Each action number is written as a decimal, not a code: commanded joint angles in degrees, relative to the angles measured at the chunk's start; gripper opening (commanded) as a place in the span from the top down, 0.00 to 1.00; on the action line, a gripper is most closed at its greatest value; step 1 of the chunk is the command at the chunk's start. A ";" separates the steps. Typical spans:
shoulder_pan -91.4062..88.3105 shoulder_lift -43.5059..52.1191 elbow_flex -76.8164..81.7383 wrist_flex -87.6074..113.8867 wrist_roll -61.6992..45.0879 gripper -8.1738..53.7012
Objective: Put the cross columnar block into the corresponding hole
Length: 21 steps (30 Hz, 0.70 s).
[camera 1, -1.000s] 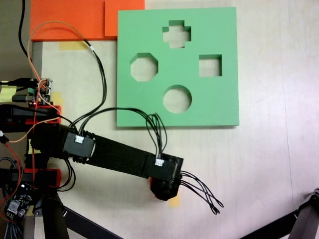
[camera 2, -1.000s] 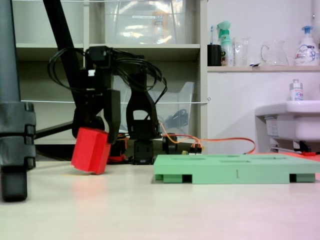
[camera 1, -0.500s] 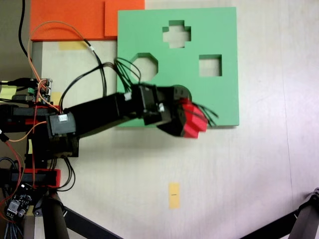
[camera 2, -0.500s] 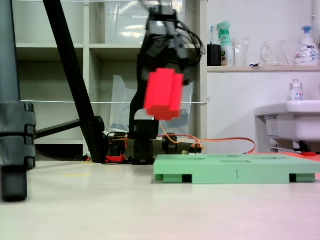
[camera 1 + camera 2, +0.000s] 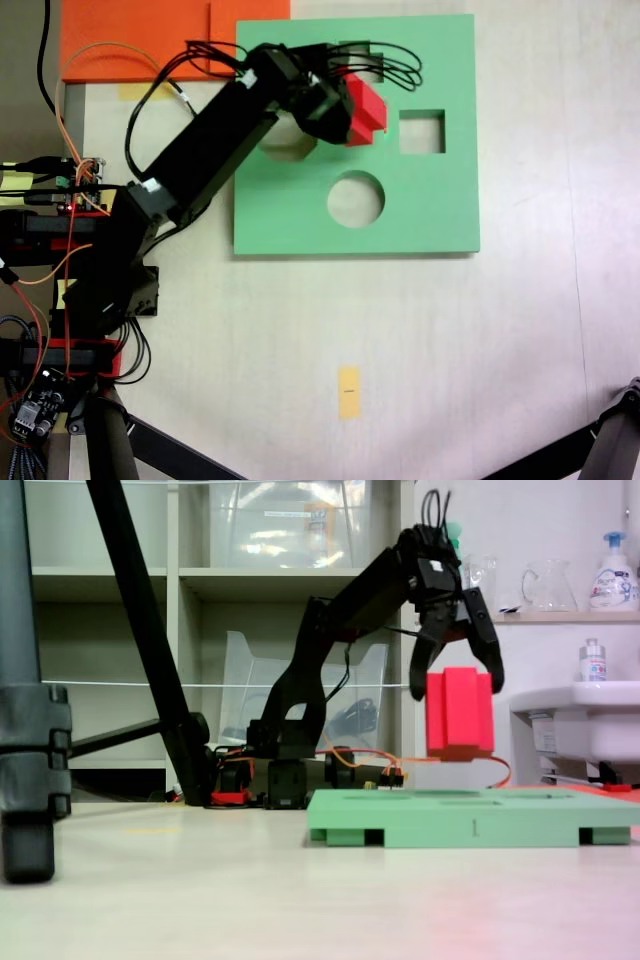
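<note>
arm: swung up from the board's near edge to its far side within the last half second.
gripper (image 5: 458, 675): jaws clenched on the cross columnar block (image 5: 459, 712).
block: hanging upright above the green board (image 5: 430, 200), clear of it.
corresponding hole (image 5: 366, 52): mostly hidden by your wrist; line up, then lower.
</note>
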 commanded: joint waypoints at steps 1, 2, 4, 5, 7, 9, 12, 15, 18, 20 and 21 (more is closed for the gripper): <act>-2.90 0.79 -3.43 -5.71 2.55 0.57; -3.60 0.18 -3.43 -6.94 3.16 0.57; -5.01 -0.62 -3.43 -8.96 3.96 0.57; -5.45 -0.97 -3.43 -9.76 4.13 0.57; -6.42 -2.02 -3.52 -11.43 4.57 0.57; -7.03 -3.08 -3.52 -13.10 4.75 0.57; -7.47 -4.83 -3.96 -15.38 4.66 0.57; -7.73 -5.89 -4.13 -16.87 4.75 0.57; -7.82 -6.86 -4.13 -17.93 4.66 0.57; -8.17 -7.47 -4.13 -18.37 4.75 0.57; -8.26 -7.56 -4.13 -18.37 5.36 0.57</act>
